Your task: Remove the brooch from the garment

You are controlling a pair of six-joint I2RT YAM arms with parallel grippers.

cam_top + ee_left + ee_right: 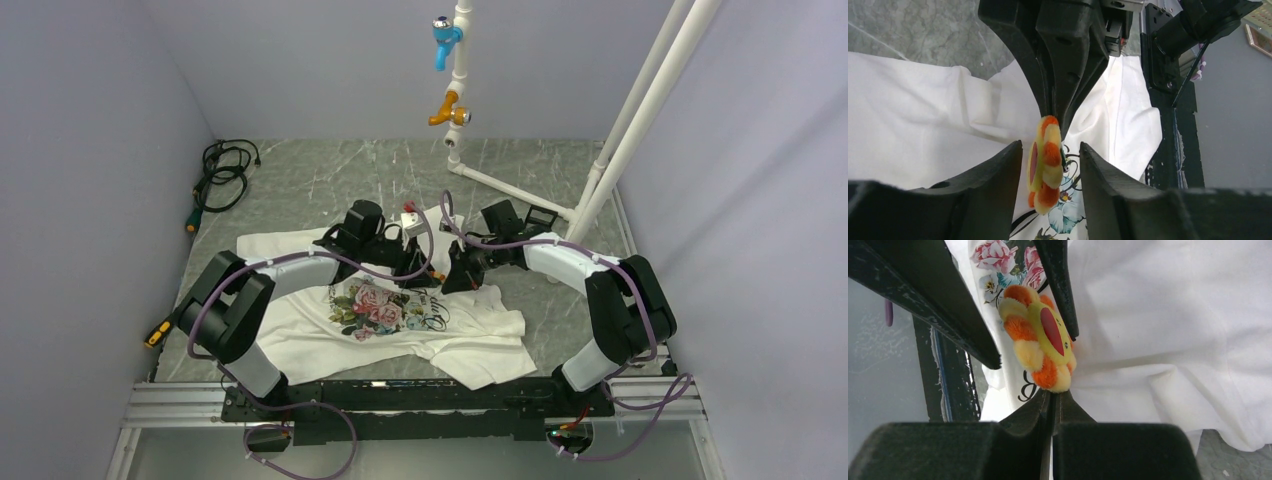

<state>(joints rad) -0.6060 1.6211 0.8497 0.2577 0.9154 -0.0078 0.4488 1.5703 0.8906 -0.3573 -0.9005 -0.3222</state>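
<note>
Left wrist | left hand (1050, 147) half open, astride brooch (1044, 167) | right hand (1052, 114) pinched shut at its 12 o'clock rim, contents unclear | risk: hard pull may tear garment (923, 115)

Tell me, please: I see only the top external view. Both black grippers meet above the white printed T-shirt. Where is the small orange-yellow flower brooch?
Observer: Left wrist view: the left gripper is open, the fuzzy orange-yellow flower brooch edge-on between its jaws.
Operator: And the other arm?
Observer: Right wrist view: the right gripper is shut, tips at the brooch's rim; what they pinch is hidden.
</note>
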